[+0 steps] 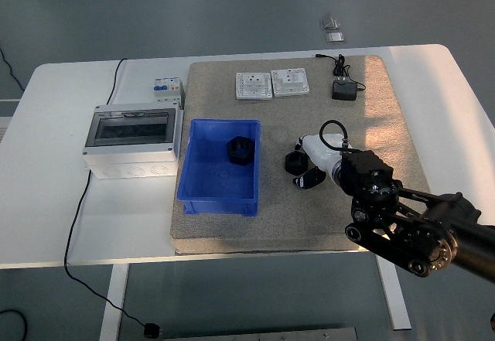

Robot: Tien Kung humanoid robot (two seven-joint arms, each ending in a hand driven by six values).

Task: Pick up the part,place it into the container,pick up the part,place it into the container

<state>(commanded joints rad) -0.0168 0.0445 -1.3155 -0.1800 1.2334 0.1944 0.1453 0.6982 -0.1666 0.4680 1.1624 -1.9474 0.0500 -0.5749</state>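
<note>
Part (pixel 295 161) on mat, touching right hand (pixel 311 161) fingertips, beside container (pixel 199 189).

A single high head camera on the robot's side looks forward and down over the white table (pixel 69 225).

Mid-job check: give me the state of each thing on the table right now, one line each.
Blue container: open-topped, holds one black part.
Second black part: on the mat, outside the container, right hand closing around it.
Electrical box: clear lid shut.
Two white sockets: lying flat, nothing plugged in.
Black adapter: unplugged, on the mat.
</note>
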